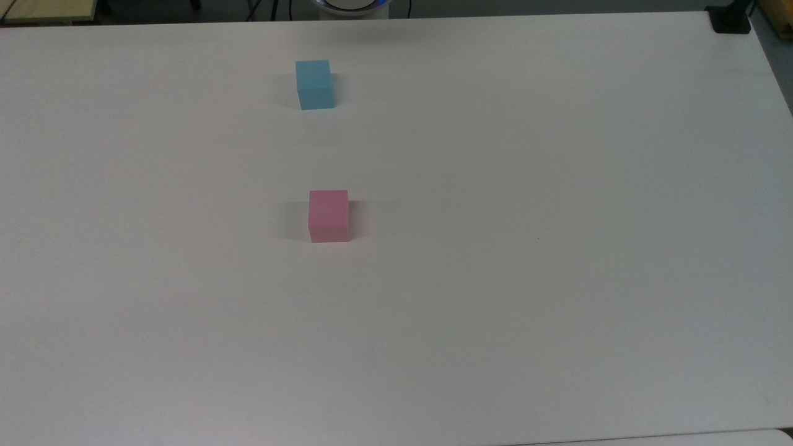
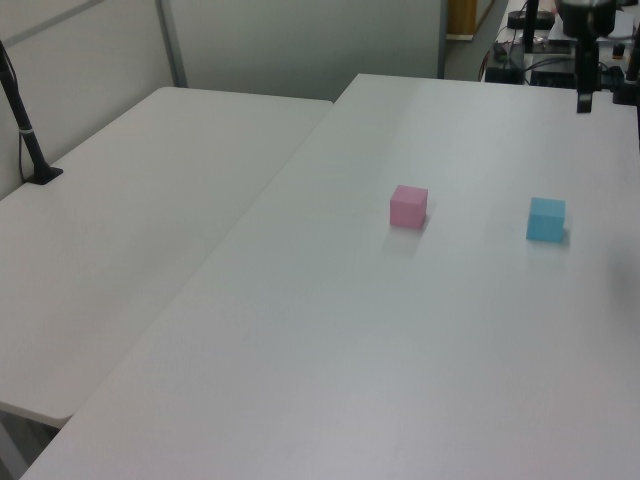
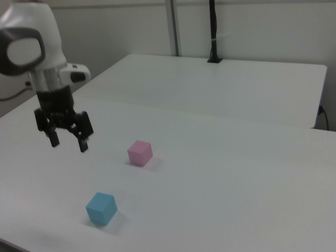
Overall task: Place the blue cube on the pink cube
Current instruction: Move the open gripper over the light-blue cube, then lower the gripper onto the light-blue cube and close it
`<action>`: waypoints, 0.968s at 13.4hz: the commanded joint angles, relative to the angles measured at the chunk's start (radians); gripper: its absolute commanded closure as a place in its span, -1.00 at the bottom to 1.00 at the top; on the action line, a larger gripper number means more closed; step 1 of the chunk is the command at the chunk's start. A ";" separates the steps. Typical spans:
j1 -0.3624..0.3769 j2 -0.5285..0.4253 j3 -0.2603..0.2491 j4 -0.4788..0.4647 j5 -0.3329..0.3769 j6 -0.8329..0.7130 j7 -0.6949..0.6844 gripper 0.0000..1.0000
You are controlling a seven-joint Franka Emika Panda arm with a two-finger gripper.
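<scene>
The blue cube (image 1: pixel 315 83) sits on the white table (image 1: pixel 557 186) near the far edge, by itself. The pink cube (image 1: pixel 329 215) rests closer to the table's middle, about two cube widths nearer in the top view. In the right view my gripper (image 3: pixel 69 144) hangs open in the air with nothing between its fingers. There it is at the right view's left of the pink cube (image 3: pixel 140 153) and above and behind the blue cube (image 3: pixel 101 208). In the left view a dark finger (image 2: pixel 583 98) shows at the top right, beyond the blue cube (image 2: pixel 546 219) and the pink cube (image 2: pixel 408 206).
A second white table (image 2: pixel 120 220) adjoins this one. A black post (image 2: pixel 25 130) stands on it, and the same black post (image 3: pixel 212 31) shows in the right view. A black clamp (image 1: pixel 731 21) sits at the table's far corner. The robot base (image 1: pixel 351 5) is at the far edge.
</scene>
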 commanded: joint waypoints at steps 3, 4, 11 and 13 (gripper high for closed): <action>-0.016 0.004 0.002 -0.274 -0.072 0.292 -0.031 -1.00; -0.016 0.019 0.002 -0.295 -0.072 0.326 -0.031 -1.00; -0.015 0.197 -0.001 -0.351 -0.072 0.541 -0.017 -1.00; -0.016 0.233 -0.002 -0.351 -0.072 0.570 -0.017 -1.00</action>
